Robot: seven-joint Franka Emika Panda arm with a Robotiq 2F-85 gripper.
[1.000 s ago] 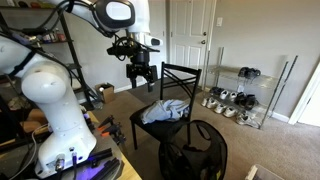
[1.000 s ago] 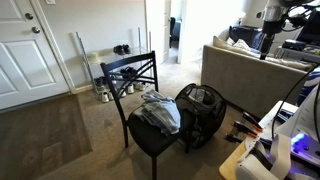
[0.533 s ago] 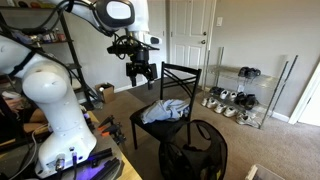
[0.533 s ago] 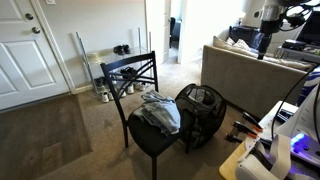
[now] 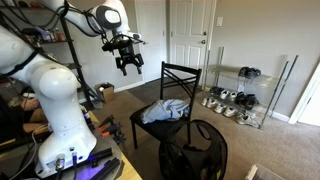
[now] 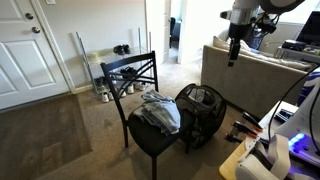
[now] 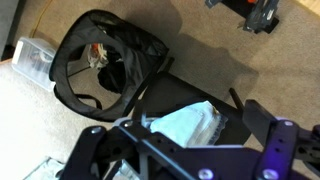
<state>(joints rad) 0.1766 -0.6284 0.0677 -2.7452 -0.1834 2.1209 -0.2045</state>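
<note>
Swung aside since a second ago, your gripper (image 5: 127,69) hangs empty, fingers spread, well above the crumpled pale-blue garment (image 5: 164,111) on the black chair (image 5: 181,68), mesh hamper (image 5: 195,150) just beside it

This is a room in a home, most likely a living room. The floor has beige carpet (image 6: 60,130), there are white panel doors (image 6: 25,50), and a sofa (image 6: 240,75) stands by the wall. A wire shoe rack (image 5: 240,100) full of shoes, crumpled clothes (image 6: 160,112) on a black chair (image 5: 180,78) and a mesh laundry hamper (image 6: 200,110) also show daily home life.
</note>
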